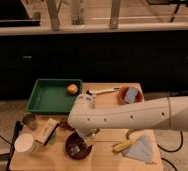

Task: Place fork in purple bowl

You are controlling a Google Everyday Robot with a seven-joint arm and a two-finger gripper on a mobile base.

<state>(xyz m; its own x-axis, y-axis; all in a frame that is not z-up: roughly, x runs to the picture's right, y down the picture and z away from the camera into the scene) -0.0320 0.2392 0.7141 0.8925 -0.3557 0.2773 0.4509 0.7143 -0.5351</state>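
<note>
The purple bowl (77, 147) is small, dark and glossy, and sits near the front of the wooden table (104, 107), right of the white cup (25, 143). My white arm reaches in from the right across the table. My gripper (89, 137) points down at the bowl's upper right rim, partly hidden under the wrist. No fork shows clearly at the gripper or in the bowl. A pale-handled utensil (101, 91) lies at the table's far edge; I cannot tell if it is the fork.
A green tray (46, 98) at the back left holds an orange (72, 89). An orange-brown bowl (122, 99) with a blue sponge (131, 94) stands back right. A packet (46, 131) lies left of the purple bowl. A banana (123, 146) and blue cloth (141, 149) lie front right.
</note>
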